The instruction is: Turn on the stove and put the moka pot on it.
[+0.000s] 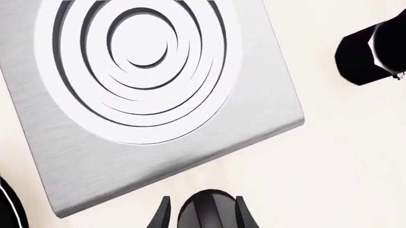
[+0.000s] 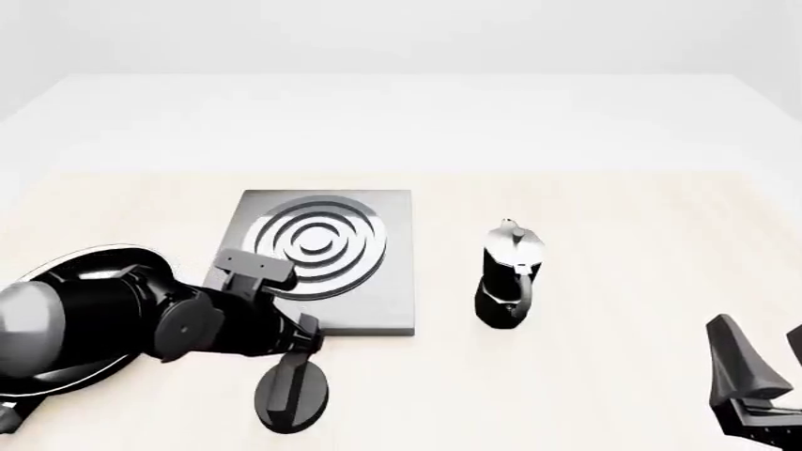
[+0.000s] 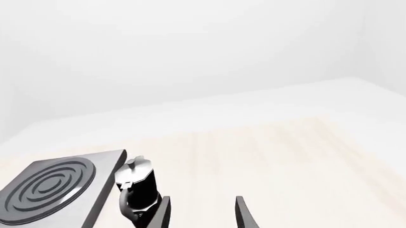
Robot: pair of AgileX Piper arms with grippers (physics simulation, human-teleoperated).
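Observation:
The stove (image 2: 329, 258) is a flat grey slab with silver rings, left of centre on the table; it fills the left wrist view (image 1: 146, 95) and shows in the right wrist view (image 3: 54, 187). Its black oval knob (image 2: 292, 395) lies just in front of the slab. My left gripper (image 2: 299, 355) is open and straddles the knob (image 1: 206, 211), with a finger on either side (image 1: 203, 216). The moka pot (image 2: 508, 277) stands upright right of the slab, also in the wrist views (image 1: 371, 52) (image 3: 136, 190). My right gripper (image 2: 764, 365) (image 3: 203, 216) is open and empty near the front right corner.
A glossy black frying pan (image 2: 56, 282) lies at the far left, under my left arm; its rim shows in the left wrist view (image 1: 6, 204). Bare table lies between the moka pot and my right gripper.

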